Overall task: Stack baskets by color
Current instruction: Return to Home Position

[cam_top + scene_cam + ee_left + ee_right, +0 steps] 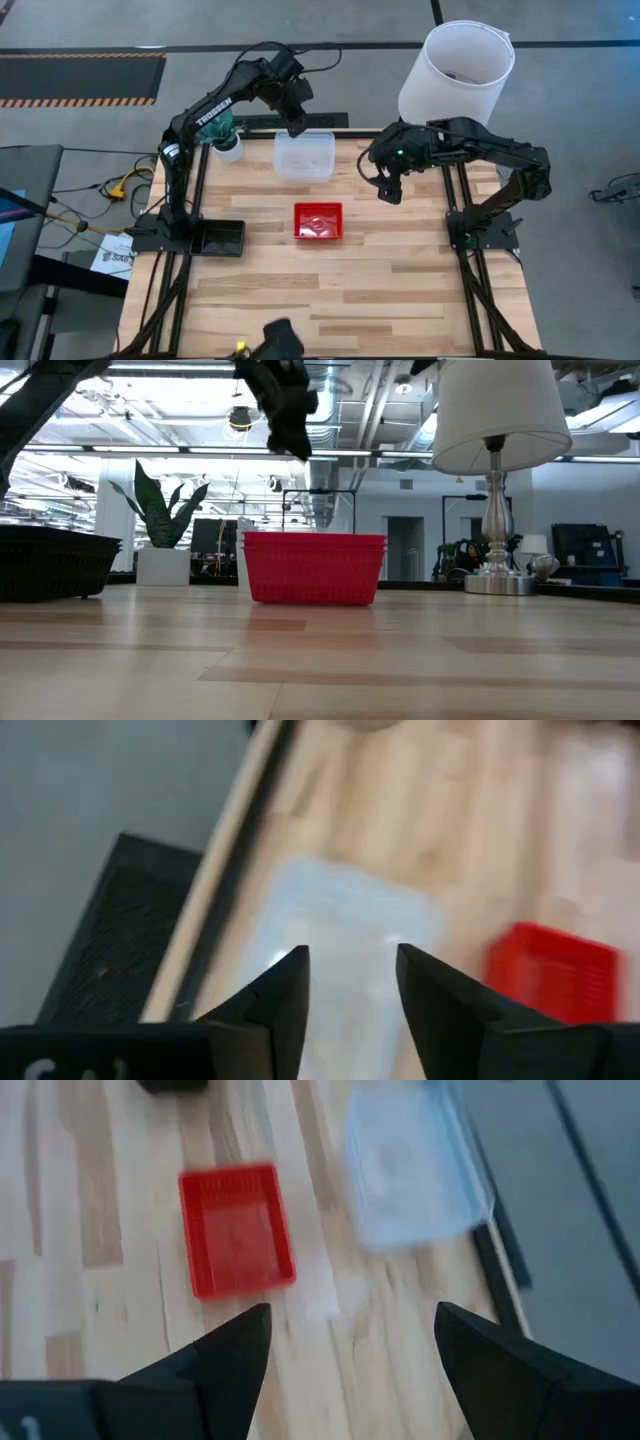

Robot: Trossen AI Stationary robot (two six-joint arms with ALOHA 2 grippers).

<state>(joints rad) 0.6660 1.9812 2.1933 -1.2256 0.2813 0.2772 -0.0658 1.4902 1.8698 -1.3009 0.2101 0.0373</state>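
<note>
Clear baskets [304, 156] sit nested near the table's far edge. My left gripper [296, 126] hovers above their far side, open, with nothing between its fingers; its wrist view shows the clear baskets [345, 935] below the gap. Red baskets [318, 221] rest nested at the table's middle, their rims one above another in the low view [313, 567]. A black basket [219, 237] sits at the left edge. My right gripper [388, 190] hangs open, high above the table, to the right of the red baskets.
A white lampshade [457, 70] on a metal lamp base [495, 575] stands at the far right corner. A small potted plant [224, 138] stands at the far left corner. Bare wood lies along the table's near half [330, 300].
</note>
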